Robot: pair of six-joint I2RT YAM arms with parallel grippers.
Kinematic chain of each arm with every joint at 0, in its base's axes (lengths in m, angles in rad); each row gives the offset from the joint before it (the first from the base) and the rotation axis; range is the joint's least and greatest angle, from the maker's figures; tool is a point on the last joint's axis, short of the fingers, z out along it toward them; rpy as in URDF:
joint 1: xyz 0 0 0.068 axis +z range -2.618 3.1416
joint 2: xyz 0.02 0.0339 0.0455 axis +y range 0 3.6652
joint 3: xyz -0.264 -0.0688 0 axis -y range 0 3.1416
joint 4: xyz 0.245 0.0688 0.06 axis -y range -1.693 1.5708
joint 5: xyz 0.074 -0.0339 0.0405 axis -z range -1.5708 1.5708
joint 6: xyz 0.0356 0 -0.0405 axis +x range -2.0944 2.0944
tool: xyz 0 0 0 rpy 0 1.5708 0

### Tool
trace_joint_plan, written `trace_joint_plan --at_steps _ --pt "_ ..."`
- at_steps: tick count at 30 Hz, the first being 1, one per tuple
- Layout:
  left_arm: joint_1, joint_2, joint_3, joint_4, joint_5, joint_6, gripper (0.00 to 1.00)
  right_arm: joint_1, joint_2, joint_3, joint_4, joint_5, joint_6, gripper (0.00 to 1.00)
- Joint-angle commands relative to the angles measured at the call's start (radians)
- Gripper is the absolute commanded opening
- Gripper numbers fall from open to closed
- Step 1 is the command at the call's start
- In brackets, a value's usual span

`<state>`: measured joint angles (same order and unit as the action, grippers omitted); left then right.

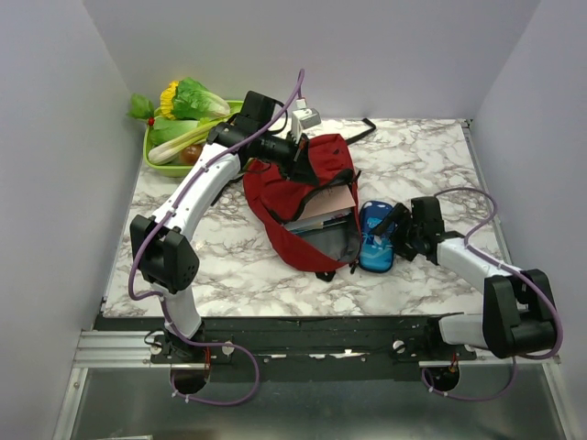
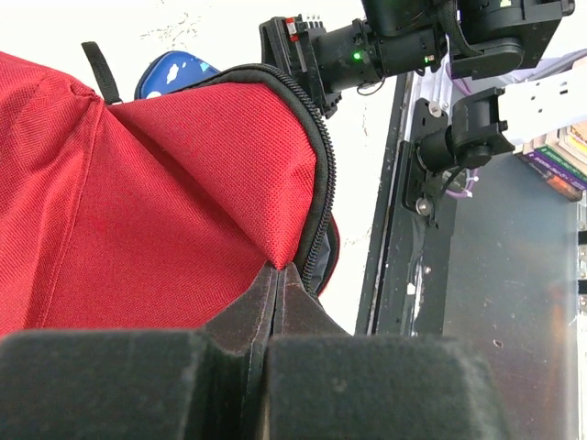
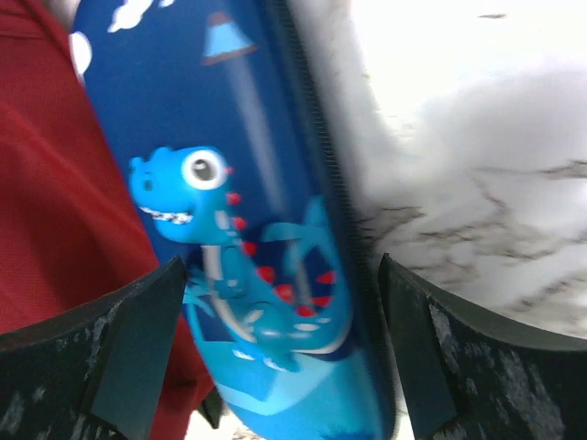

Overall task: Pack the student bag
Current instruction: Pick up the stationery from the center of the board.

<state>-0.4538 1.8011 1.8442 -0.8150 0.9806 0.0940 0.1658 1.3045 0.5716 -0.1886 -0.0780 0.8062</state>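
Pressed flat together at the very front of the left wrist view, the black padded fingers (image 2: 138, 385) of the left gripper (image 2: 275, 275) are seen fully closed. A peaked fold of the dark red fabric backpack (image 2: 165, 202) is pinched between their tips, right beside the black zipper trim (image 2: 323, 156). From above, that backpack is found lying in the middle of the white marbled table (image 1: 422, 156), its mouth gaping toward the near edge, and a pale pink flat item (image 1: 328, 203) is showing inside. Over on the right, the right gripper (image 3: 284, 321) is held wide open, its dark fingers (image 3: 128, 348) set either side of a blue hard-shell pencil case with a cartoon dinosaur (image 3: 229, 183). Whether the pads are touching it cannot be told. The case is laid just beside the backpack's right flank, against the red cloth. At the far left corner, a green tray (image 1: 156, 168) piled with toy vegetables (image 1: 188, 101) is seen, well apart from the action.
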Motion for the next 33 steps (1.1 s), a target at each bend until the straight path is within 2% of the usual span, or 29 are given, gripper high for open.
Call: trace_joint_plan --at_steps 1,7,11,13,18,23,33 --pt "-0.008 -0.013 0.055 -0.044 0.033 0.032 0.00 0.021 0.049 -0.123 0.212 -0.174 0.082 0.94" --pt "-0.008 -0.006 0.056 -0.055 0.033 0.029 0.00 0.035 -0.013 -0.199 0.512 -0.347 0.152 0.92" --pt "-0.009 -0.003 0.059 -0.042 0.035 0.018 0.00 0.032 -0.174 -0.259 0.630 -0.350 0.217 0.89" --pt "-0.009 -0.003 0.059 -0.041 0.033 0.013 0.00 0.034 -0.253 -0.262 0.629 -0.348 0.221 0.89" --pt "-0.016 -0.003 0.056 -0.042 0.030 0.009 0.00 0.034 -0.332 -0.288 0.609 -0.355 0.238 0.89" --pt "-0.025 0.000 0.064 -0.039 0.029 0.003 0.00 0.034 -0.275 -0.315 0.575 -0.333 0.225 0.88" --pt "-0.034 -0.008 0.069 -0.038 0.029 -0.004 0.00 0.035 -0.166 -0.242 0.466 -0.273 0.151 0.84"
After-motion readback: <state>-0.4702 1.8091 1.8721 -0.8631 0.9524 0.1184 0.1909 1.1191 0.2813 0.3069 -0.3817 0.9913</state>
